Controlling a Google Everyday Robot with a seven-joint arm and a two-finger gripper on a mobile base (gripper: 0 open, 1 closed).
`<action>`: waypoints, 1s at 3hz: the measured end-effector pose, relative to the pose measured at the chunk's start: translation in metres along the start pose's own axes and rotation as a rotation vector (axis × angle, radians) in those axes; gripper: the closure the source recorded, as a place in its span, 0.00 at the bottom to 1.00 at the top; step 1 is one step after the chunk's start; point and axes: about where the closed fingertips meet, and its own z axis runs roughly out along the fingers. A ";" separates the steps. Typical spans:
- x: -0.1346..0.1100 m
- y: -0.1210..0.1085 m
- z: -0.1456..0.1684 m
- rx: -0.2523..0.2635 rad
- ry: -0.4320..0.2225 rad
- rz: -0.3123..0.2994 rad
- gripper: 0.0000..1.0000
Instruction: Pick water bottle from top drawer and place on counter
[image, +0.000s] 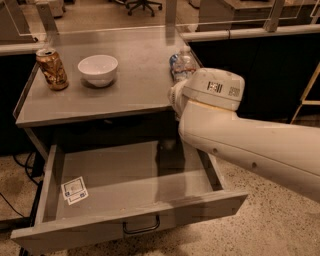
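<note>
The small clear ribbed plastic water bottle (182, 64) with a red-and-blue band is at the 3 o'clock edge of the flat grey metal surface (135, 95) on top of the cabinet. It is out of the wide shallow grey metal top drawer (125, 175), and I judge this is the placing step of the task. The hand (175, 96) is just beside the bottle, on its 6 o'clock side. It is almost fully covered by the thick white robot arm (250, 145), which reaches in from 4 o'clock. I cannot tell if the hand is apart, together or clamped on the bottle, and I cannot tell if the bottle rests on the surface or hangs just above it. The bottle is probably at this edge because it is the shortest way up from the drawer below. It is also well apart from the white round bowl (98, 69) near the middle and the brown-gold metal can (52, 69) at 9 o'clock. The drawer is pulled out, and only a small white card (74, 190) lies in its 7 o'clock corner.
</note>
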 end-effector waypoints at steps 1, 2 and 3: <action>-0.008 -0.007 -0.001 0.067 -0.064 -0.089 1.00; -0.025 -0.009 -0.002 0.072 -0.117 -0.192 1.00; -0.051 -0.002 0.002 0.024 -0.144 -0.137 1.00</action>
